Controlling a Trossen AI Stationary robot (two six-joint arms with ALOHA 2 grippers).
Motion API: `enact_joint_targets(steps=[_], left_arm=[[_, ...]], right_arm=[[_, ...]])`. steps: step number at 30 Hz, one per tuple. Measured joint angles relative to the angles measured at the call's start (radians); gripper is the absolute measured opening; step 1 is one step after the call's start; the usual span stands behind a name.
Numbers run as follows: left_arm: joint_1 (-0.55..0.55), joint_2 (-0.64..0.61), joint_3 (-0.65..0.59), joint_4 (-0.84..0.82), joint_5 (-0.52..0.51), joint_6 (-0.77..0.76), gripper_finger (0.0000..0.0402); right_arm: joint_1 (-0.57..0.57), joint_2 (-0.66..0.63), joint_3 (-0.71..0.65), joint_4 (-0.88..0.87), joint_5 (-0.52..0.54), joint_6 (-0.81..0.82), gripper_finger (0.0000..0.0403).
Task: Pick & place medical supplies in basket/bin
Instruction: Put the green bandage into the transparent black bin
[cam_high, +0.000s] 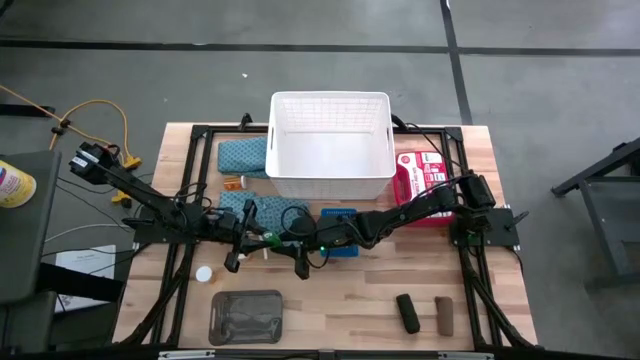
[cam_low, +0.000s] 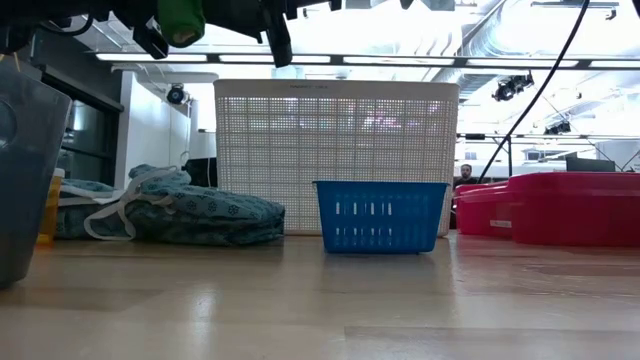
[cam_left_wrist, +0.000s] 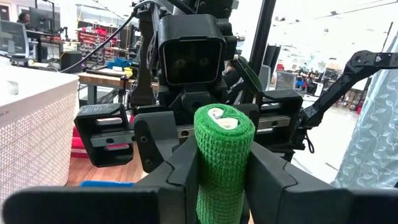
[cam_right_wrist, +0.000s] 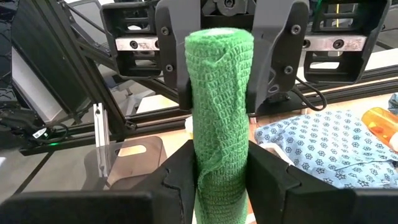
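Note:
A green roll (cam_right_wrist: 221, 106) stands upright in the air between my two grippers, which face each other above the table's middle left. My left gripper (cam_left_wrist: 224, 186) and my right gripper (cam_right_wrist: 221, 186) are both shut on it. In the low view the roll (cam_low: 183, 20) sits high above the table. The white basket (cam_high: 330, 145) stands at the far middle. One teal cloth (cam_high: 240, 155) lies to its left, and another (cam_high: 270, 212) lies under the arms. The orange vial (cam_high: 233, 182), white disc (cam_high: 204, 273), grey tray (cam_high: 246, 316), black roll (cam_high: 408, 312) and brown roll (cam_high: 445, 314) rest on the table. My left gripper pinches the green roll's side (cam_left_wrist: 202, 155) between its two fingers, coming level from the table's left, fingers across the roll. In the right wrist view its fingers (cam_right_wrist: 177, 56) sit on the roll's upper part. The roll is upright and lifted clear. My right gripper pinches the same roll between its two fingers on the lower part (cam_right_wrist: 205, 168), coming level from the table's right and across the roll. The roll stands upright above its fingers, clear of the table.
A small blue basket (cam_high: 338, 235) sits below my right arm, in front of the white basket. A red box (cam_high: 420, 185) lies to the white basket's right. Bare wood shows along the near edge between the tray and the two rolls.

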Motion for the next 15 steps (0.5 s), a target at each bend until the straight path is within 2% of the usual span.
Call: enact_joint_targets(steps=[15], left_arm=[[0.000,0.000,0.000,-0.002,0.002,0.000,0.0090]], right_arm=[[-0.001,0.000,0.000,-0.005,-0.056,0.000,0.0107]])
